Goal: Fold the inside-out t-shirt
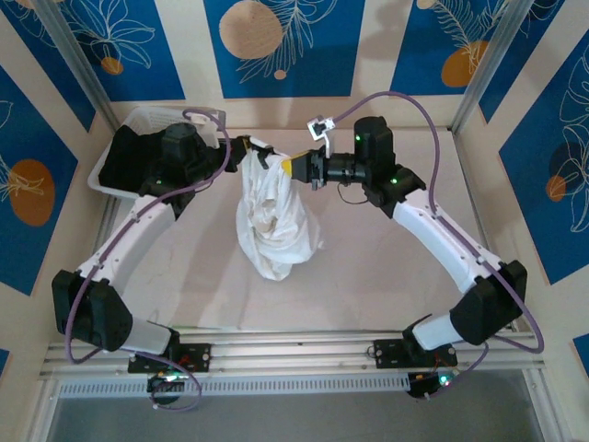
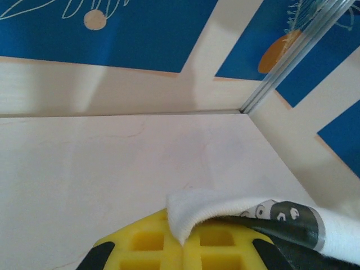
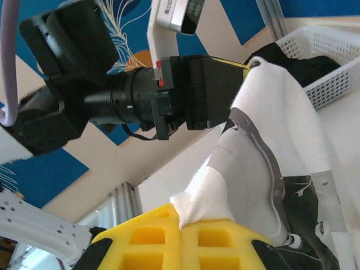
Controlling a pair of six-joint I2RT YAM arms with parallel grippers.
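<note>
The inside-out t-shirt [image 1: 271, 226] is white and hangs bunched between my two grippers above the table, its lower end crumpled on the surface. My left gripper [image 1: 254, 153] is shut on its upper left edge. In the left wrist view the yellow fingers [image 2: 140, 242] pinch a white hem [image 2: 197, 211], with a dark print [image 2: 287, 216] showing to the right. My right gripper [image 1: 296, 168] is shut on the upper right edge. In the right wrist view its yellow fingers [image 3: 225, 239] clamp a fold of white cloth [image 3: 208, 197], and the shirt [image 3: 281, 112] stretches up to the left arm's wrist [image 3: 169, 95].
A white plastic basket [image 1: 147, 118] holding a black garment [image 1: 129, 161] stands at the back left, partly under the left arm. It also appears in the right wrist view [image 3: 332, 62]. The pale table [image 1: 386, 276] is bordered by walls and metal posts [image 1: 492, 55].
</note>
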